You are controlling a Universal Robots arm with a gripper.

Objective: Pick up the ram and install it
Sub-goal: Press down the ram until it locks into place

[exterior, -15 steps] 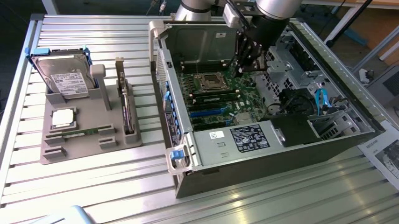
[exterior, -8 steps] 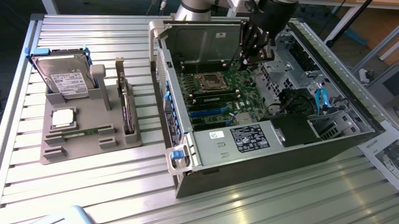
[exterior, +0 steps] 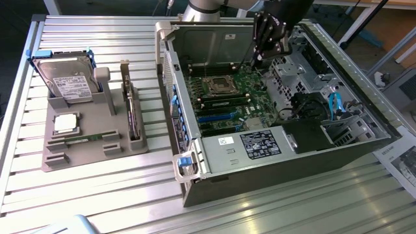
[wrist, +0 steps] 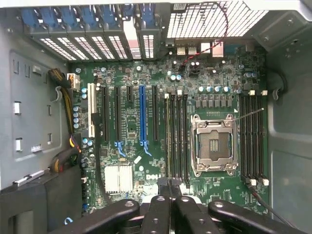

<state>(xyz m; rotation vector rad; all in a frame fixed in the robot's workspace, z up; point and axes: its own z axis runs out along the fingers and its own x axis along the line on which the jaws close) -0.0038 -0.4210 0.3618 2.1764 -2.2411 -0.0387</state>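
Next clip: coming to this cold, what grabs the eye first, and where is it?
The opened computer case on the exterior view's right stands out, its green motherboard exposed with an empty processor socket. The dark end effector hangs over the board inside the case, fingers shut. On the exterior view's left, a grey parts holder carries a hard drive, a silver processor chip and a ram stick.

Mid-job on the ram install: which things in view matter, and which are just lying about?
Job: gripper, shut above the memory slots; ram lying in the grey holder.
Lying about: hard drive; processor chip; expansion card.
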